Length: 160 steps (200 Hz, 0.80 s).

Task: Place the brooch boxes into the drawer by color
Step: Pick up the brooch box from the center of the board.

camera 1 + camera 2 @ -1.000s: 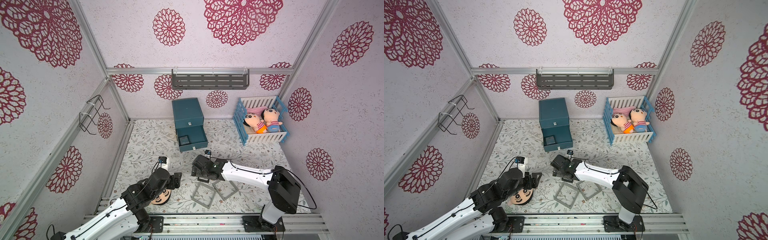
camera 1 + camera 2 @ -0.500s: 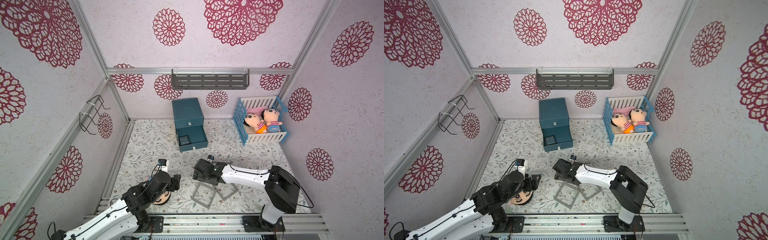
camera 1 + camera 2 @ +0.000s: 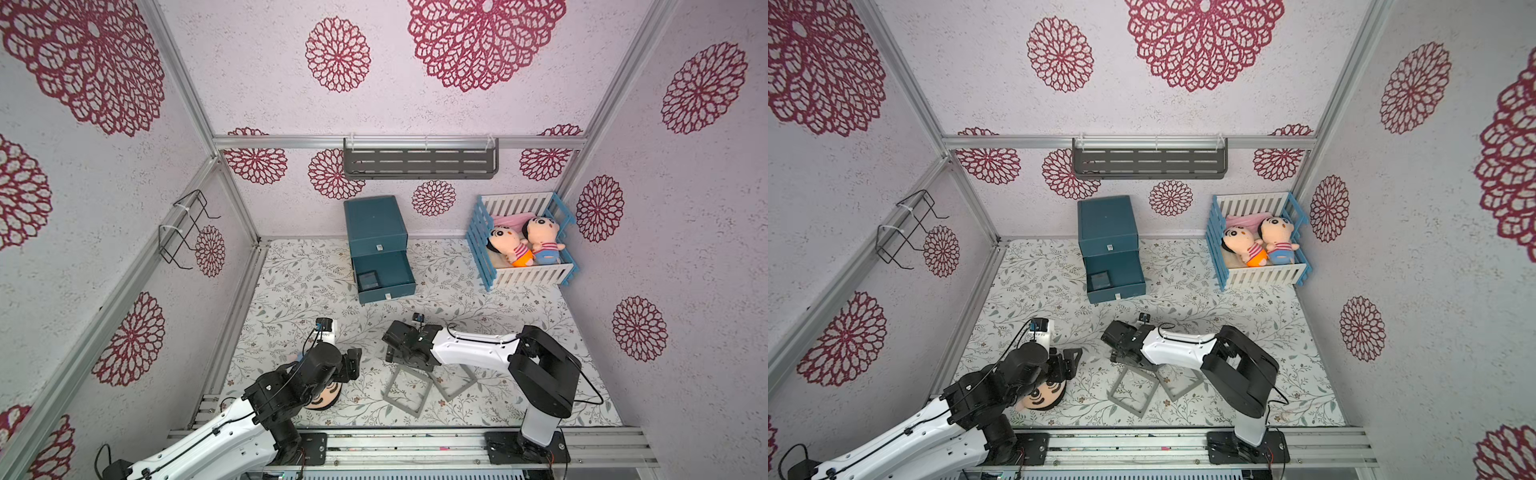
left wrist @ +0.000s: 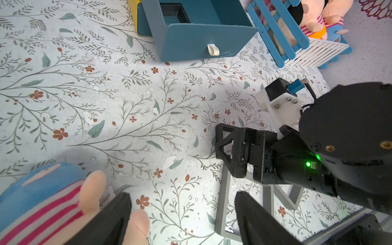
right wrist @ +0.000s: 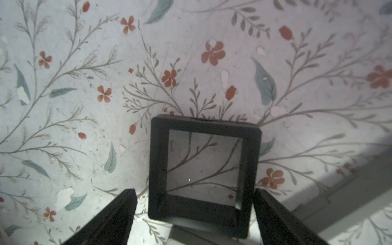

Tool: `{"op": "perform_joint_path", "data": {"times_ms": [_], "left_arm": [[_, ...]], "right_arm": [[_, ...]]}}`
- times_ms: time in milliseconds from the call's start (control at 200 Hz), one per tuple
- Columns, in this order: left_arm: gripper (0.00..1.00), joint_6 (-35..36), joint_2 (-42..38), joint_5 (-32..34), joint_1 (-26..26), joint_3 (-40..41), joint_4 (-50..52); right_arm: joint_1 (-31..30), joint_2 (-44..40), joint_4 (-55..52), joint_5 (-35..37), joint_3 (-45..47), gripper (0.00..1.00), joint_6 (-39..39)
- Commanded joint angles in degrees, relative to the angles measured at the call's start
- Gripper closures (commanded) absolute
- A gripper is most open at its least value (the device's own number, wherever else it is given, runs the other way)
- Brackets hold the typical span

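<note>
A small black brooch box [image 5: 204,169] lies on the flowered floor between the fingers of my right gripper [image 5: 195,212], its near edge resting on a grey frame. The jaws are open; one finger [image 5: 273,214] stands right at the box's side and the other stands apart from it. Two larger grey brooch boxes [image 3: 405,392] [image 3: 453,382] lie just in front of that gripper [image 3: 392,353]. The teal drawer [image 3: 384,274] has its bottom tray pulled out with another black box [image 3: 369,280] inside. My left gripper [image 4: 182,212] is open and empty over the floor, beside a grey box [image 4: 224,201].
A plush doll [image 4: 53,201] lies on the floor below my left arm; its head [image 3: 324,399] shows under that arm. A blue-and-white crib [image 3: 523,245] with two dolls stands at the back right. A grey shelf [image 3: 419,162] and a wire rack [image 3: 187,232] hang on the walls.
My right gripper has come a little nearer and lower over the black box, and its jaws have narrowed slightly. The left arm has barely shifted.
</note>
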<state>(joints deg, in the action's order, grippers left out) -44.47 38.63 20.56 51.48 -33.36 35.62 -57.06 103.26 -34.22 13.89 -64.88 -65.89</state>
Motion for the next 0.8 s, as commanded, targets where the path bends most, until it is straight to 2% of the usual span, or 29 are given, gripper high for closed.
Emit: {"op": "perform_joint_path", "data": {"times_ms": [0, 295, 796], "left_arm": [[0.16, -0.2, -0.2, 1.2, 0.6, -1.2, -0.6], [0.16, -0.1, -0.1, 1.3, 0.6, -1.5, -1.0], [0.16, -0.2, 0.5, 1.0, 0.6, -2.0, -1.4]], "right_arm": [[-0.6, 1.1, -1.9, 2.7, -2.2, 0.1, 1.4], [-0.8, 2.6, -2.5, 2.8, -2.8, 0.16, 1.6], [-0.8, 1.3, -2.1, 3.2, -2.8, 0.4, 1.9]]}}
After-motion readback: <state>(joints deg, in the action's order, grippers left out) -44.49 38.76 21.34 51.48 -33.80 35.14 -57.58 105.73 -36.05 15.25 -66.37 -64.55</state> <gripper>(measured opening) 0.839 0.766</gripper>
